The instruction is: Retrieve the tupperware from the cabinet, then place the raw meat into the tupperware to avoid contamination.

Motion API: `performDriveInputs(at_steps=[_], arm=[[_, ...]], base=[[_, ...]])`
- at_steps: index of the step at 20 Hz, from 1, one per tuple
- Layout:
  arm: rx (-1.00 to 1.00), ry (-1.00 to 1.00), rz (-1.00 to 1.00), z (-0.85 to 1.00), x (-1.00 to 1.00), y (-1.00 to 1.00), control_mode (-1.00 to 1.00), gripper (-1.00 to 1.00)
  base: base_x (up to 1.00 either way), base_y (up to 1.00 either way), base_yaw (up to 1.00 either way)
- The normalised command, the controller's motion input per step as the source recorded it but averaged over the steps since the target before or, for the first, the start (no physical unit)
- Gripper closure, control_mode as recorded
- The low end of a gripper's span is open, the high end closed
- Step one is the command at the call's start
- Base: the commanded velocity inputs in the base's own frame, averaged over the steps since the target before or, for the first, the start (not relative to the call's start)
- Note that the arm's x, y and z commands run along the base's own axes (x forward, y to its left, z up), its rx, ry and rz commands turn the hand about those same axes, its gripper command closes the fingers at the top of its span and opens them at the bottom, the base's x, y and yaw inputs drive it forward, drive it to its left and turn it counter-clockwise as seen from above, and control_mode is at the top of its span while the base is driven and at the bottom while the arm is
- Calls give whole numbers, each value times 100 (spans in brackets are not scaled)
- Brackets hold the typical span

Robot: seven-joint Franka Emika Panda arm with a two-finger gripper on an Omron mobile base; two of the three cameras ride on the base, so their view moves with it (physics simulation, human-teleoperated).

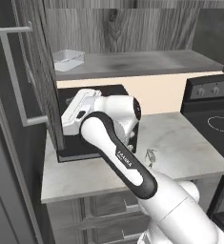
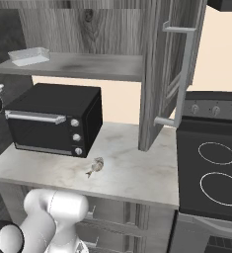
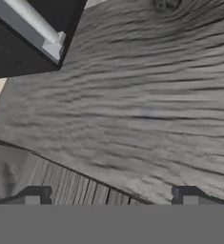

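Progress, as I read it from the base cameras: the large dark grey wood-grain cabinet (image 2: 152, 74) stands with its doors swung open, so its shelf (image 1: 147, 62) is reachable, but the small shallow box of clear whitish plastic, the tupperware (image 1: 68, 59), sits untouched at the shelf's left end, and the tiny pale grey-tan lump of raw meat (image 2: 95, 166) lies bare on the pale marbled surface (image 2: 127, 168), just in front of the black three-knob toaster oven (image 2: 56, 121). I judge both the retrieval and the transfer still to do. My fingers (image 3: 108, 200) stand spread wide with nothing between them, facing wood grain at close range. Room to move: in the left base view the arm sits low in front of the oven, with the left door and its silver bar handle (image 1: 13, 76) close by; the shelf's front edge overhangs the oven, so I expect the rise to the tupperware to be tight, while the surface around the meat is open.
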Motion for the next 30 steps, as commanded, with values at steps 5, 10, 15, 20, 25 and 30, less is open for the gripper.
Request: performDriveInputs(at_steps=[5, 10, 15, 20, 25, 30], arm=[[-1, 3, -18, 11, 0, 1, -100, -100], [0, 4, -6, 34, -4, -44, -100, -100], [-3, 0, -1, 31, 15, -51, -100, -100], [-12, 0, 9, 29, 38, -55, -100, -100], [-25, 0, 16, 4, 50, -38, -100, -100], [-26, -3, 27, 16, 27, -12, -100, -100]], base=[[0, 0, 0], [0, 0, 0], [0, 0, 0], [0, 0, 0], [0, 0, 0], [0, 0, 0]])
